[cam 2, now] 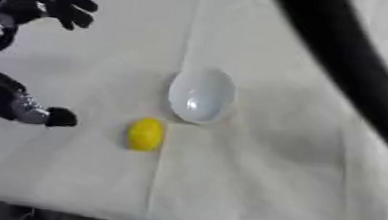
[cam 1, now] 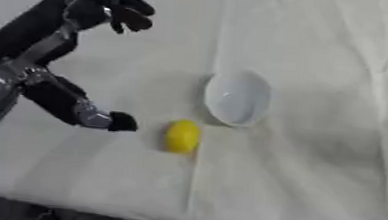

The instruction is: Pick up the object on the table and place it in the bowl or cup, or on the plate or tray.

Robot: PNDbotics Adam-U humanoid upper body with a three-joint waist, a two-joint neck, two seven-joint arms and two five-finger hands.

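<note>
A staged test or demonstration setup is suggested, rather than a home or kitchen, though the room itself cannot be seen. The table (cam 1: 314,183) is covered with a plain, creased, off-white cloth (cam 1: 308,51) that fills nearly the whole view. Only 2 props are laid out on it: 1 white bowl (cam 1: 237,97) and 1 small yellow object (cam 1: 182,136) just beside it. A dark strip is seen along the near edge.
</note>
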